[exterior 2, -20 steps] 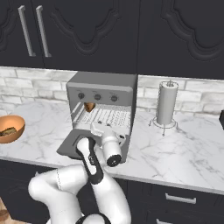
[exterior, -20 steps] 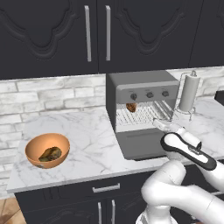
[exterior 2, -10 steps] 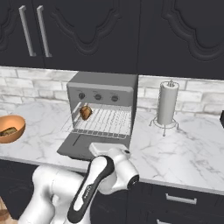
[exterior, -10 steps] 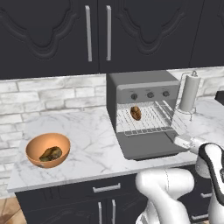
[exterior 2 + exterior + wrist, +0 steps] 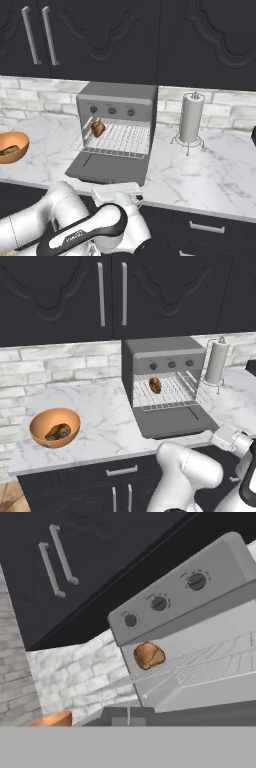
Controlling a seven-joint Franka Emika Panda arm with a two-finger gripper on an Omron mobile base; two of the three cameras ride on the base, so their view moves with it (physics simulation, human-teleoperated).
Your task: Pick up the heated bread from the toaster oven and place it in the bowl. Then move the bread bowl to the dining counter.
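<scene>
- Toaster oven (image 5: pixel 165 358) (image 5: pixel 117 102) (image 5: pixel 200 612): grey metal box, sitting on the marble worktop (image 5: pixel 100 406) (image 5: pixel 210 170) against the white brick backsplash (image 5: pixel 65 363) (image 5: pixel 30 97). Three dark knobs are running across its front panel. Its door (image 5: pixel 172 423) (image 5: pixel 107 170) is lying dropped open and flat, jutting out to the worktop's front edge.
- Wire rack (image 5: pixel 167 393) (image 5: pixel 120 140): standing pulled part-way out of the oven mouth, above the open door.
- Heated bread (image 5: pixel 155 385) (image 5: pixel 98 128) (image 5: pixel 149 655): small tan-brown lump, resting on the rack at its left end, close under the left knob. Nothing is touching it.
- Bowl (image 5: pixel 54 427) (image 5: pixel 11 147) (image 5: pixel 52 719): round, orange-tan, sitting on the worktop well to the left of the oven, apart from it.
- Darker bread piece (image 5: pixel 58 431) (image 5: pixel 9 150): olive-brown, elongated, lying inside the bowl.
- Paper towel roll (image 5: pixel 217 362) (image 5: pixel 191 118): white, standing upright on a wire holder just to the right of the oven.
- Upper cabinets (image 5: pixel 110 293) (image 5: pixel 125 35) (image 5: pixel 65 557): dark doors with metal bar handles, hanging above the backsplash.
- Lower cabinets (image 5: pixel 75 486) (image 5: pixel 210 230): dark fronts with a drawer pull, sitting under the worktop.
- Gripper: the arm is folding low in front of the worktop, below the oven door; the hand's camera is looking into the oven from in front. I cannot tell whether the fingers are apart or together.
</scene>
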